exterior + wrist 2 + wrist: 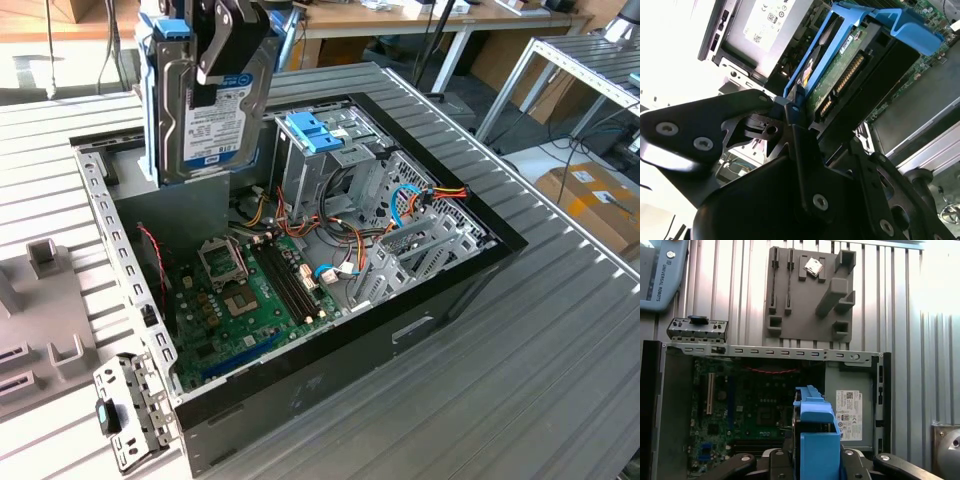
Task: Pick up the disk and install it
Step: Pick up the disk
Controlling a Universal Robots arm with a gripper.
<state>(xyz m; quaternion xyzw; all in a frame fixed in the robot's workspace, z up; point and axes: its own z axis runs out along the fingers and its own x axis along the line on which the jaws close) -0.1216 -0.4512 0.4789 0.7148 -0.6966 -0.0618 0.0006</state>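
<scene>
The gripper (215,65) has its fingers closed on the disk (225,125), gripping it by its flat faces. It holds the disk upright on edge in the upper left of the exterior view, with the blue rails running down the disk's sides. I'd say it is carried that way so it can go edge-first into a bay. It hangs in the air above the open computer case (100,210) and clear of everything inside, so it is lifted but not yet seated.

In the second wrist view the disk's (850,75) green underside and connector face the camera, and the grey power supply (772,25) with its white label lies beyond it. In the first wrist view the blue rail (815,432) stands over the case interior.

The motherboard (245,290) lies flat on the case floor in the middle of the exterior view. The metal drive cage (330,165) stands near the disk, toward the exterior view's right, topped by a paler blue tray (315,130). Bundles of red, yellow and black cables (440,192) loop around the cage, and they look like the likeliest thing to snag.

Outside the case, on the ribbed table (520,380), a loose metal bracket (125,415) lies at the exterior view's lower left. A grey fixture plate (810,295) sits in the first wrist view, well apart from the disk.
</scene>
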